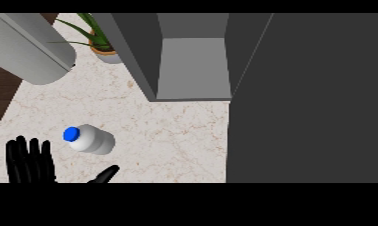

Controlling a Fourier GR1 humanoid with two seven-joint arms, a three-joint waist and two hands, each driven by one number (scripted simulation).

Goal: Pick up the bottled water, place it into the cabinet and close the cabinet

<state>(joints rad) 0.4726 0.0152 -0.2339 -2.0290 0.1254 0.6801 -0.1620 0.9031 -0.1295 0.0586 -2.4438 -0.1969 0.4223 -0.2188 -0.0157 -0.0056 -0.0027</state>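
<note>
Left hand [29, 162] rests at the lower left edge of the head view, fingers straight and released, thumb jutting out to the side; your right hand does not show at all. From there the scene runs down in size. Filling the right side is the cabinet's swung-open dark door [303, 100]; beside it the grey cabinet [192, 60] stands open at the top centre, and nothing shows on its visible shelf. On the pale marble table [170, 140], a large grey cylinder [37, 50] lies at the upper left, with a potted plant [100, 40] between it and the cabinet. Smallest is the bottled water [90, 139], blue cap uppermost, standing just beside the left hand's fingertips and well apart from the cabinet. Your step, judged from this, is the pickup: bring the hand around the bottle's body below the cap, keep it upright, and only then carry it to the shelf.
</note>
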